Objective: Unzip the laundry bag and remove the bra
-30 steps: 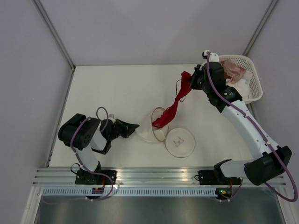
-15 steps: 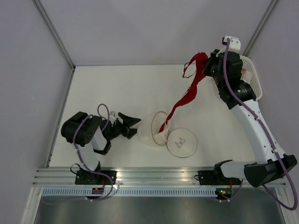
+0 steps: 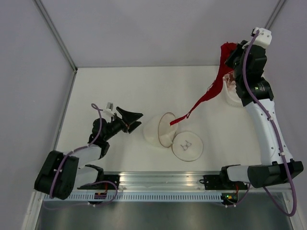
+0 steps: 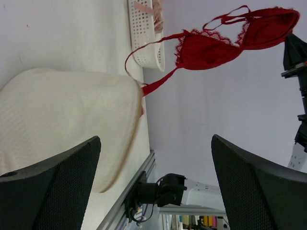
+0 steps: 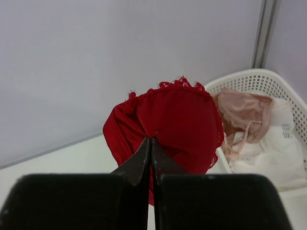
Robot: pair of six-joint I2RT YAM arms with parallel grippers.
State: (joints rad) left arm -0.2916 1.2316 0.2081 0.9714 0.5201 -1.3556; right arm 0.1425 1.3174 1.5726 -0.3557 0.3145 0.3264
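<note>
The laundry bag [image 3: 154, 128] is a whitish mesh pod lying open on the table, its round flap [image 3: 186, 146] flat beside it. The red bra [image 3: 224, 72] hangs in the air, and my right gripper [image 3: 233, 53] is shut on one cup high at the back right. Its strap trails down to the bag's brownish rim [image 3: 173, 121]. The right wrist view shows the pinched cup [image 5: 172, 120] at the shut gripper [image 5: 151, 142]. My left gripper [image 3: 136, 120] stands open just left of the bag, holding nothing. In the left wrist view the bag [image 4: 62, 120] lies beyond the wide fingers [image 4: 57, 177], mostly on the left, with the bra [image 4: 225, 40] above.
A white lattice basket [image 5: 261, 80] with pale pink and white garments sits at the back right corner, partly behind the right arm [image 3: 259, 110]. The basket [image 4: 144, 33] also shows in the left wrist view. Grey walls close three sides; a metal rail [image 3: 158, 179] runs along the near edge.
The right arm has lifted the bra up and to the right, drawing it out of the bag toward the basket. The left gripper has opened, let go of the bag, and its arm has shifted.
</note>
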